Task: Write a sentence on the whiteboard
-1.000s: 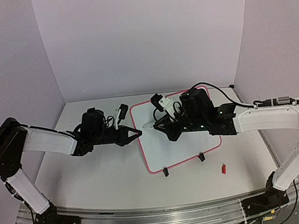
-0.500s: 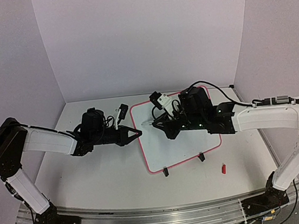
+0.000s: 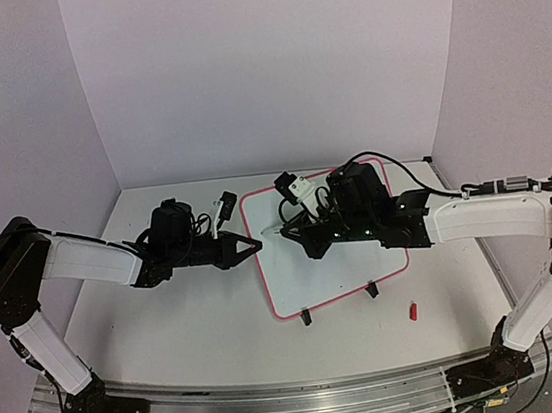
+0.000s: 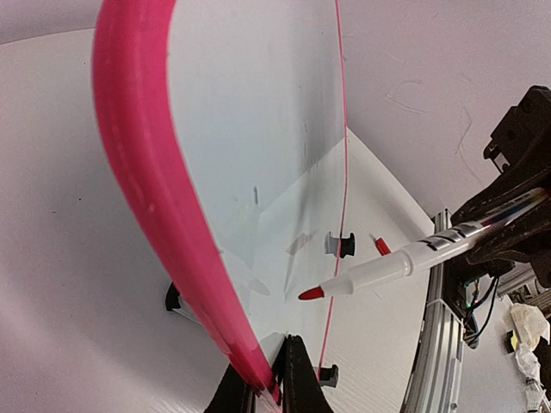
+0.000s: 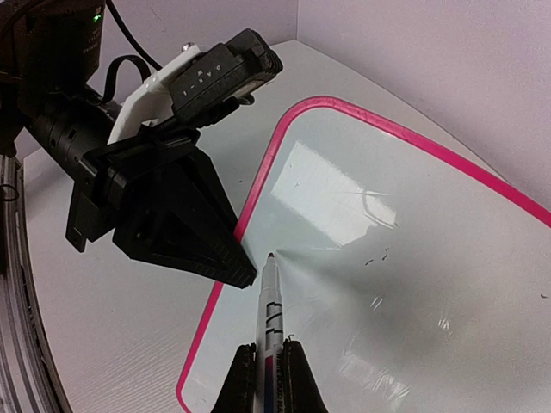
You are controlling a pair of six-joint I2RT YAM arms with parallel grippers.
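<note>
A small red marker cap (image 3: 412, 310) lay nearest on the white tabletop (image 3: 170, 325), lower right of centre in the top view. It was just beside the black feet of the wire stand (image 3: 307, 317). Above these, at mid-frame, the glossy white rectangular whiteboard with its thin pink frame (image 3: 344, 269) stood propped on that stand.

At the board's left edge the left gripper (image 3: 255, 248) was clamped on the frame. The left wrist view showed the pink rim pinched between its black jaws at bottom centre. Right of it, over the board's upper-left part, the right gripper (image 3: 299, 231) was closed around a white-barrelled marker (image 4: 387, 268) with a red tip. The tip pointed toward the left gripper and stood near it, but whether it touched the surface could not be told.

A few small dark marks (image 5: 375, 256) showed right of centre in the right wrist view, too small to read. Farthest back, pale lilac walls (image 3: 269, 66) filled the top of the frame.
</note>
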